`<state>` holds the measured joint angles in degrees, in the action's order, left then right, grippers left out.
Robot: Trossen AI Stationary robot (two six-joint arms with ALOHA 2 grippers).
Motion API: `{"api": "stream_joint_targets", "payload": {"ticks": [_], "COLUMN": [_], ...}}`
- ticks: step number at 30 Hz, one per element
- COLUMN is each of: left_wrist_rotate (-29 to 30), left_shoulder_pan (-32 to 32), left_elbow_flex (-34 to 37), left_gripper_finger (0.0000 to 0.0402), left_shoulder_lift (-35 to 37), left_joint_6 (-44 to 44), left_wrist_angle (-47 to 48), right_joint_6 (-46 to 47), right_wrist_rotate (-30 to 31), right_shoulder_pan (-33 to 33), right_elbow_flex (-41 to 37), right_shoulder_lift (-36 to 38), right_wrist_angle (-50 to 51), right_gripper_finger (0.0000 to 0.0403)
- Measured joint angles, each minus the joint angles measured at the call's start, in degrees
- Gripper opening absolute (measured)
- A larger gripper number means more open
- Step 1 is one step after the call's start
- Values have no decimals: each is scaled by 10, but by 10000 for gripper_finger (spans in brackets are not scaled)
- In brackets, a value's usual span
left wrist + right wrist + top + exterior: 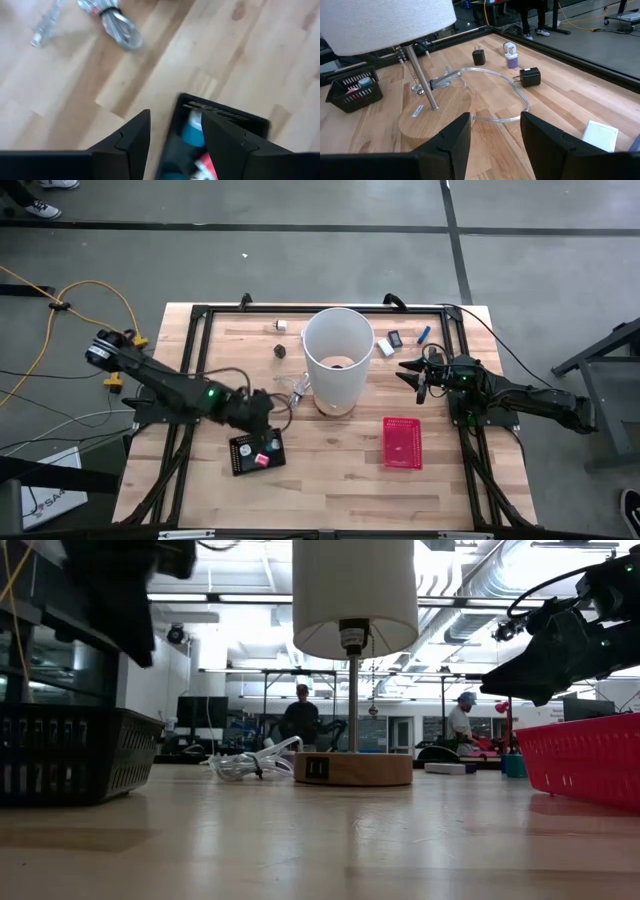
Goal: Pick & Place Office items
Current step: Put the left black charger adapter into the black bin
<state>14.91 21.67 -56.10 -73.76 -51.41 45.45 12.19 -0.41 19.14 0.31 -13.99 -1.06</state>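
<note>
**Inspector:** Where are the office items lying?

**Assistant:** Some are sitting in the black basket (257,452) under the left gripper (262,420): a teal piece (192,134) and a pink piece (262,460). Others are lying loose on the far side of the table (330,480): a white block (600,135), a black plug (529,76), a blue stick (424,334).

**Inspector:** Jaws?

**Assistant:** The left gripper is hanging over the basket's edge, jaws parted and holding nothing. The right gripper (415,377) is hovering near the white block, likewise spread and empty.

**Inspector:** Handling?

**Assistant:** I am judging these pieces light and rigid. The block is looking flat and low, so it is calling for a pinch across its narrow sides. The plug is offering square flanks; its prongs are best avoided. The stick is likely to roll.

**Inspector:** Obstructions?

**Assistant:** The lamp (334,360) is standing between the arms, its shade overhanging much of the middle. Its clear cord (495,75) is looping past the plug, and a bundled length (117,25) is lying beside the basket; either could snag a finger. The red basket (402,443) is sitting near the right arm.
</note>
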Motion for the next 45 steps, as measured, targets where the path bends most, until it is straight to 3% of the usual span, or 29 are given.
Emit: {"api": "stream_joint_targets", "payload": {"ticks": [4,10,20,34,45], "left_wrist_rotate": [-41,-53,-115,-149,-192], "left_shoulder_pan": [-63,-141,-280,-482,-564], "left_elbow_flex": [0,0,1,1,1], "left_gripper_finger": [170,170,170,170,170], "left_shoulder_lift": [0,0,0,-10,-90], "left_joint_6": [68,157,244,251,274], "left_wrist_angle": [0,3,27,-10,-119], "right_joint_6": [0,0,0,0,0], "right_wrist_rotate": [0,0,0,0,0], "right_shoulder_pan": [0,0,0,0,0], "right_elbow_flex": [0,0,0,0,0], "right_shoulder_lift": [0,0,0,0,0], "right_wrist_angle": [0,0,0,0,0], "right_gripper_finger": [160,160,160,160,160]}}
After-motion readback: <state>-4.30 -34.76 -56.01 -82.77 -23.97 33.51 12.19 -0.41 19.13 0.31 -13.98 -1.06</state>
